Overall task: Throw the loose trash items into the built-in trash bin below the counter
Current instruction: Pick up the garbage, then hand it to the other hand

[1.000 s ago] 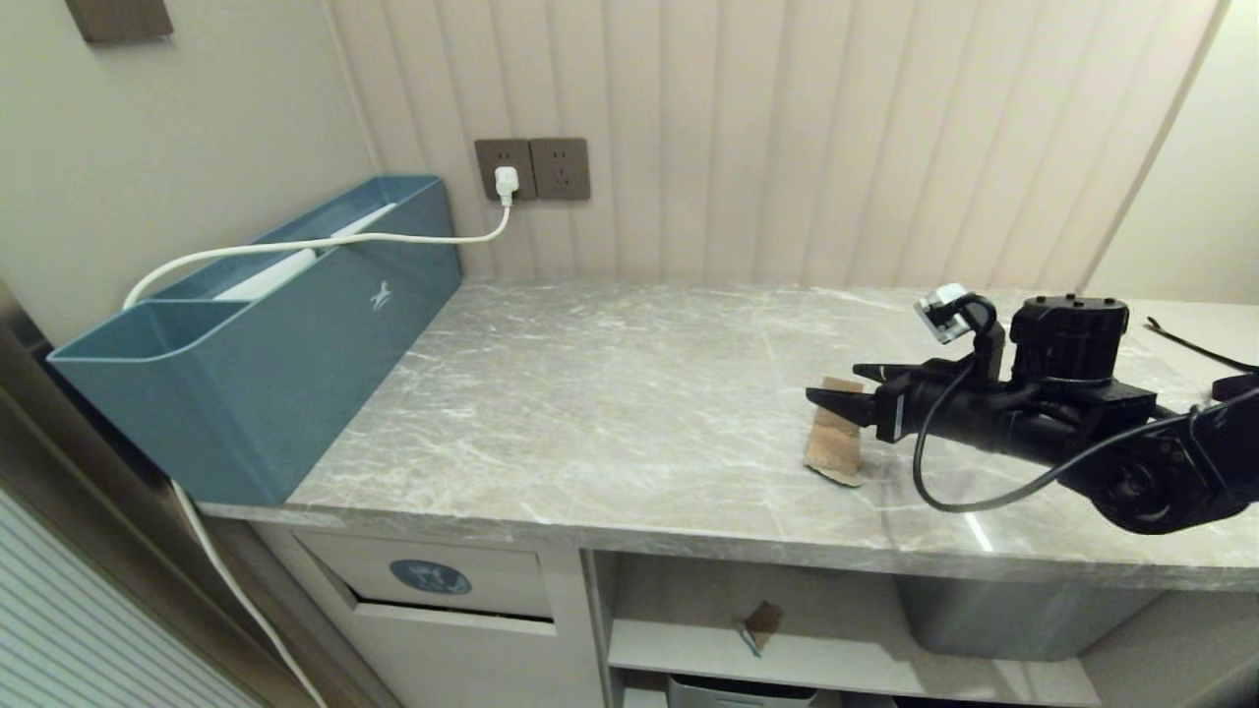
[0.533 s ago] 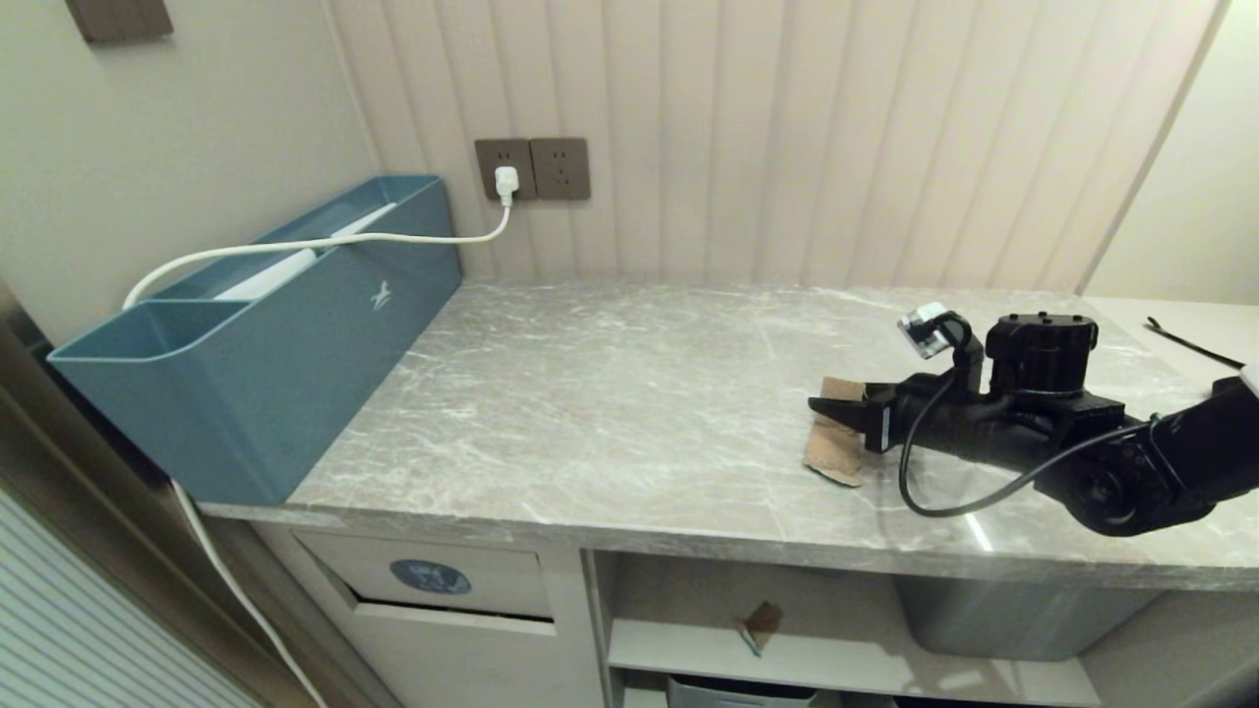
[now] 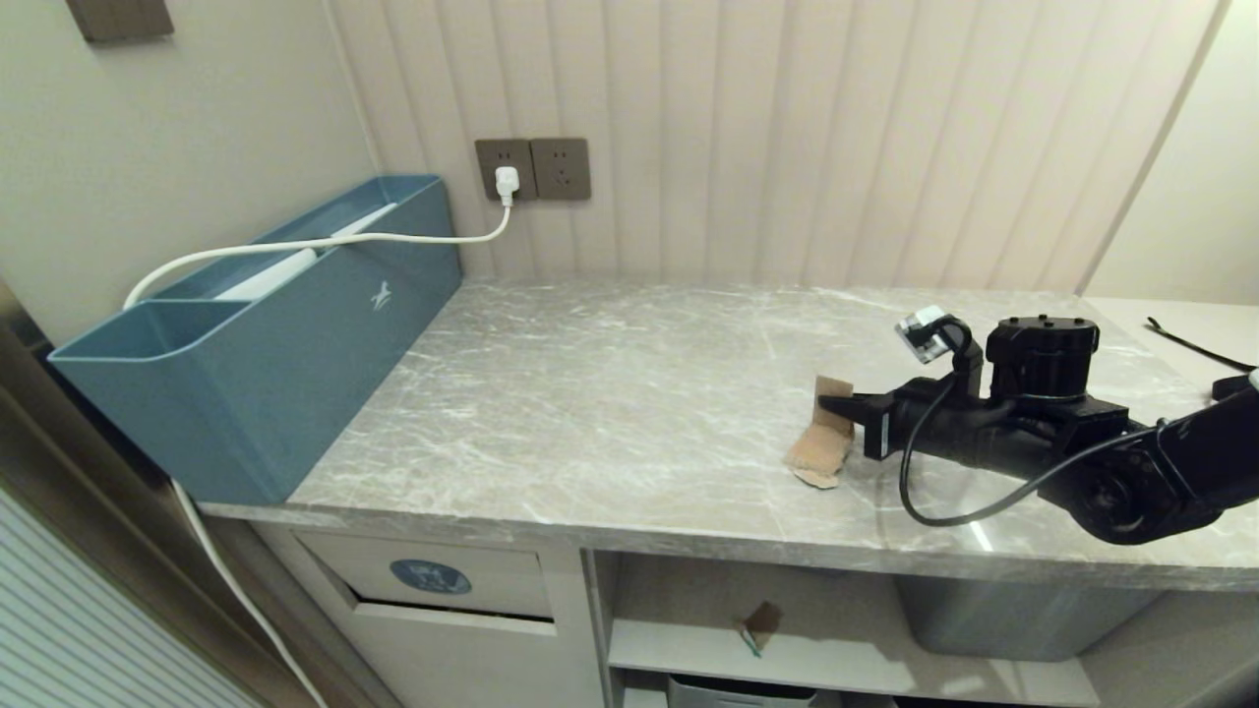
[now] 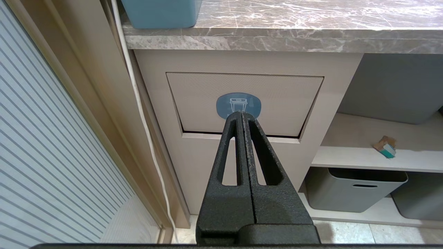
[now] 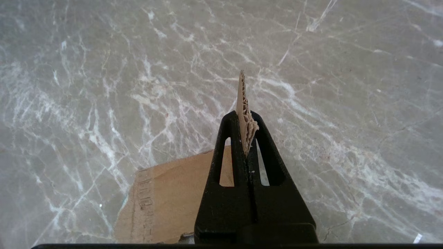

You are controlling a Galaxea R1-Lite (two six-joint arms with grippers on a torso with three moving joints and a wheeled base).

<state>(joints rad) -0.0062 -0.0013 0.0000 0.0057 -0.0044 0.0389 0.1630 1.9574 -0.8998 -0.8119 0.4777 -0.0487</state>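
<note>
Bin-icon sticker point(image 4: 238, 104) on trash flap point(image 4: 277, 100); no legible txt.

Warm, soft indoor light, faint glare streak on the counter point(image 3: 689, 393), frames sharp, shelves below dimmer.

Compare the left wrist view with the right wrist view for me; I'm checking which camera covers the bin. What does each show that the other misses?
Only the left wrist view shows the built-in trash bin, its flap closed, the shut left gripper before it, and a tiny scrap on a shelf. Only the right wrist view shows the right gripper shut on a cardboard scrap. Both show the counter.
</note>
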